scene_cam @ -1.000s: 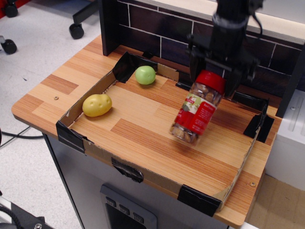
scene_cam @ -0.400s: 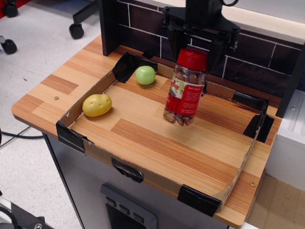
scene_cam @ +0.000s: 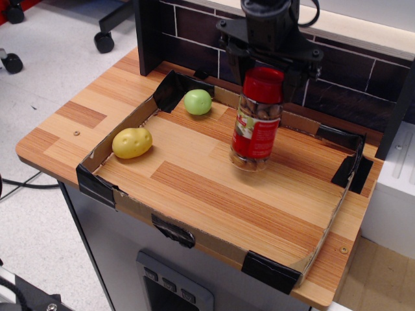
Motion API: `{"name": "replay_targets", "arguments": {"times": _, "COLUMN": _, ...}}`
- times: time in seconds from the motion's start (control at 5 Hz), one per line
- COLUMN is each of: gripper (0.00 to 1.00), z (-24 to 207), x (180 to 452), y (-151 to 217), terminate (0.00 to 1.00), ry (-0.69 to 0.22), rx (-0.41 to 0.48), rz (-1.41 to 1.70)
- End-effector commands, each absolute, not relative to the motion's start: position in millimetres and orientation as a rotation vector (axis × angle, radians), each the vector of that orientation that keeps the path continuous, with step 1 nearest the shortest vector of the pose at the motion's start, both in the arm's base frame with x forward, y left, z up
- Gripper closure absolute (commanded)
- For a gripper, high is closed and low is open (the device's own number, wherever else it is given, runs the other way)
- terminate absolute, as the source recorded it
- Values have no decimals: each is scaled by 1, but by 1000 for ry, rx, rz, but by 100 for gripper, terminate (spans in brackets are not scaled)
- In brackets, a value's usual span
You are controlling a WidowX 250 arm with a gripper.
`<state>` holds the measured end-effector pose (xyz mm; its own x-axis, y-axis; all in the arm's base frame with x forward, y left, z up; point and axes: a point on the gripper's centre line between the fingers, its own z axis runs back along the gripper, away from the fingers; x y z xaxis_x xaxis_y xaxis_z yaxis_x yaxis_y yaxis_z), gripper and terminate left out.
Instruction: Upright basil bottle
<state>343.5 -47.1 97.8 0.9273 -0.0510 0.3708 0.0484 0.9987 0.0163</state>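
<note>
Single black robot arm (scene_cam: 271, 16) entering from the top edge of the view, wrist directed downward. The end effector (scene_cam: 263, 72) hangs at a slight tilt below the wrist, its two dark fingers (scene_cam: 235, 59) set on opposite sides of the red cap of the basil bottle (scene_cam: 256, 123) and clamped against it. A black cable runs beside the upper wrist housing.

Wooden table (scene_cam: 78, 123) (dark brick wall (scene_cam: 194, 32) behind)
</note>
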Motion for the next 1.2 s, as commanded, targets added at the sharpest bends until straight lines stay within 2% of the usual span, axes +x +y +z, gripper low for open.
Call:
{"name": "replay_targets", "arguments": {"times": 0.0, "gripper": 0, "z": 114, "x": 349, "y": -49, "terminate": 0, "ry": -488, "rx": 11, "rz": -51}}
{"name": "replay_targets", "arguments": {"times": 0.6, "gripper": 0, "z": 171, "x": 356, "y": -33, "terminate": 0, "ry": -386, "rx": -31, "rz": 111}}
{"name": "replay_targets", "arguments": {"times": 0.8, "gripper": 0, "z": 176, "x": 361, "y": -31, "terminate": 0, "ry": -294, "rx": -23, "rz": 64}}
{"name": "replay_targets", "arguments": {"times": 1.0, "gripper": 0, "z": 176, "x": 361, "y": -31, "terminate": 100, "ry": -294, "rx": -23, "rz": 64}}
